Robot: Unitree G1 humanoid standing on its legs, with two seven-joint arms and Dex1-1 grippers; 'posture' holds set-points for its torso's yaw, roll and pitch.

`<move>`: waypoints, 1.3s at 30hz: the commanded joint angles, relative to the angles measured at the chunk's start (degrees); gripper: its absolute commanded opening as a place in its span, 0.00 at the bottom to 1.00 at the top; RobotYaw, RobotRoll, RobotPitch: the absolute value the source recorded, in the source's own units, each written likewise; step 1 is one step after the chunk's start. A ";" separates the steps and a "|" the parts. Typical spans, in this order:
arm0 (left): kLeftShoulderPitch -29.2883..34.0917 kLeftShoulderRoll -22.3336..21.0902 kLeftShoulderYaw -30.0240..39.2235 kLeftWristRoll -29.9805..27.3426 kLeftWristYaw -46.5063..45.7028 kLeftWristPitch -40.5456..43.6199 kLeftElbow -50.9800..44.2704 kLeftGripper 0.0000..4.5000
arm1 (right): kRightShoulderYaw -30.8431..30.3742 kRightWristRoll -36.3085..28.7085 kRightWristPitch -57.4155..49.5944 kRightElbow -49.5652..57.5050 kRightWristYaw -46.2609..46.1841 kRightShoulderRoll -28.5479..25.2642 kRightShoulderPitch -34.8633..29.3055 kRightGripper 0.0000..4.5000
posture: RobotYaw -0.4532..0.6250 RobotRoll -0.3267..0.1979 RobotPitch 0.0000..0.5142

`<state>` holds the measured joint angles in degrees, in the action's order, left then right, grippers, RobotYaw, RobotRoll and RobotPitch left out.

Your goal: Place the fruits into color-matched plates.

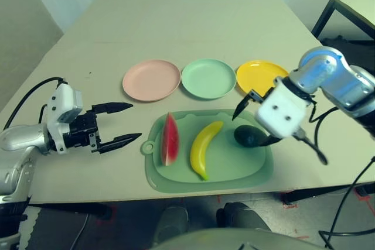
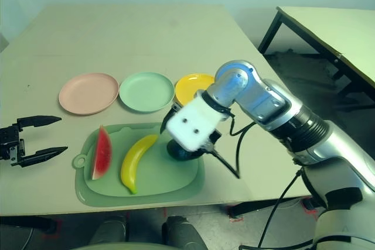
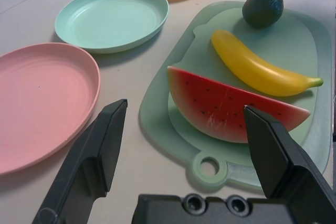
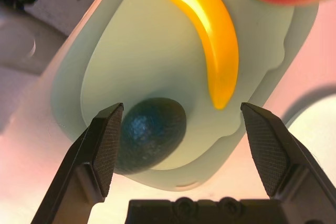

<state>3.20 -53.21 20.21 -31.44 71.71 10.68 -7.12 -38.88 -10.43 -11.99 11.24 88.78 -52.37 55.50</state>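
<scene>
Right gripper over avocado (on the mat)

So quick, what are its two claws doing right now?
Left claw: open, empty, beside the mat.
Right claw: open, empty, around the dark green toy avocado.

Three plates sit in a row behind the mat. On it lie watermelon, banana and avocado, left to right, the avocado seemingly nearest the right edge.
</scene>
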 commanded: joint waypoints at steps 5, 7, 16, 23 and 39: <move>0.35 -0.71 0.05 0.69 0.16 0.11 -0.68 0.99 | 0.33 2.18 -24.26 8.97 -0.16 -0.61 -1.15 1.00 | 0.51 0.62 0.15; 0.54 -0.73 0.13 0.69 0.17 0.13 -0.74 0.99 | 0.14 2.76 -29.07 9.86 -1.22 0.01 -1.08 1.00 | 0.51 0.62 0.15; 0.44 -0.59 -0.16 0.71 -0.05 0.05 -1.23 0.99 | -2.93 6.53 -43.03 8.71 -8.63 3.15 -2.01 1.00 | 0.51 0.62 0.16; 0.72 -0.45 -0.30 0.90 -0.18 -0.17 -1.12 0.99 | -3.91 7.19 -45.06 8.30 -10.69 3.53 -2.79 1.00 | 0.52 0.62 0.15; 0.36 -1.15 0.06 0.25 0.76 -0.11 -1.72 0.99 | -6.83 10.63 -40.98 7.28 -11.74 3.20 -5.15 1.00 | 0.52 0.62 0.15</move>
<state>3.46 -53.51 20.19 -31.48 71.75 10.72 -7.78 -44.93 -0.48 -53.62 18.71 77.20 -49.51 50.88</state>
